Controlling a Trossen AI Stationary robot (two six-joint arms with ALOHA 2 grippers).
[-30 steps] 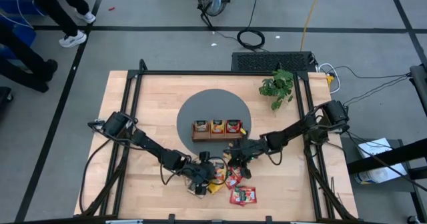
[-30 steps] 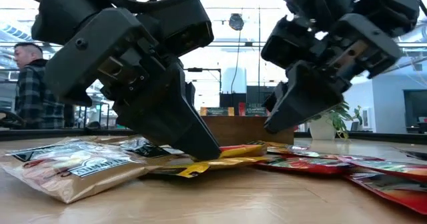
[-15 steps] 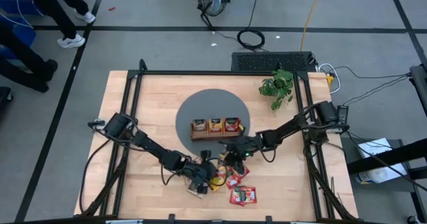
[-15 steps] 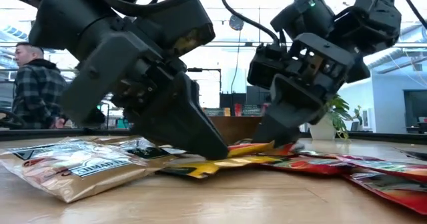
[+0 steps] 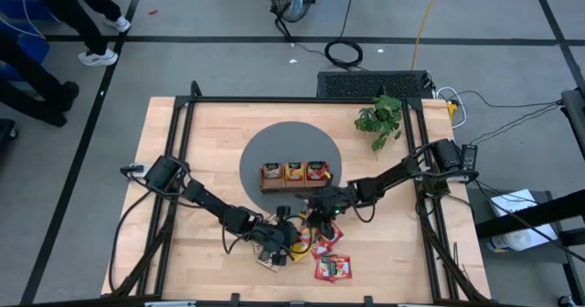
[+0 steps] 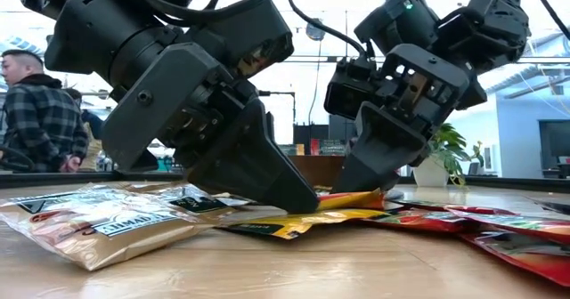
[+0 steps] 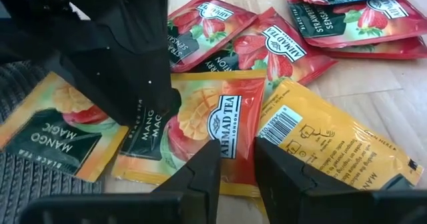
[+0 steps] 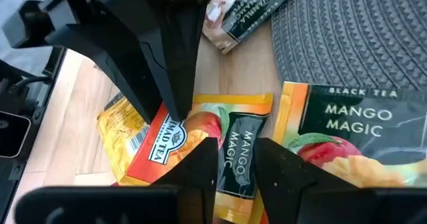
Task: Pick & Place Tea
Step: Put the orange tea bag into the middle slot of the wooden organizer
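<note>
An orange mango tea sachet (image 7: 200,127) lies at the near side of the table, partly over other sachets, its dark-label end (image 6: 361,197) raised. My left gripper (image 7: 235,159) comes at it from the left and my right gripper (image 8: 237,159) from the right. Both are part open at this sachet, tips close together (image 5: 302,232). More tea lies around it: red strawberry sachets (image 7: 347,11), another mango sachet (image 8: 347,137) on the mat and pale sachets (image 6: 98,219). My left gripper has its fingertips on the sachet's printed face by the white logo (image 7: 233,134), slanting down from the table's left. A narrow strip of sachet shows between the two fingers. The tips hide any pinch. My right gripper closes on the sachet's dark-label end (image 8: 238,144), one finger on each side of the label, slanting down from the right. That end stands raised off the table while the other end (image 6: 258,230) lies low.
The brown three-compartment tray (image 5: 294,186), with sachets upright in it, stands on a dark round mat (image 5: 265,147) just beyond the grippers. A potted plant (image 5: 379,120) is at the far right. Red sachets (image 5: 333,268) lie nearest the front edge. People stand beyond the table's left.
My right gripper has come down and leftward onto the orange sachet, rolling as it went, and now meets its label end. My left gripper has stayed on the sachet, tipping slightly. The sachet's label end stands a little higher than before.
</note>
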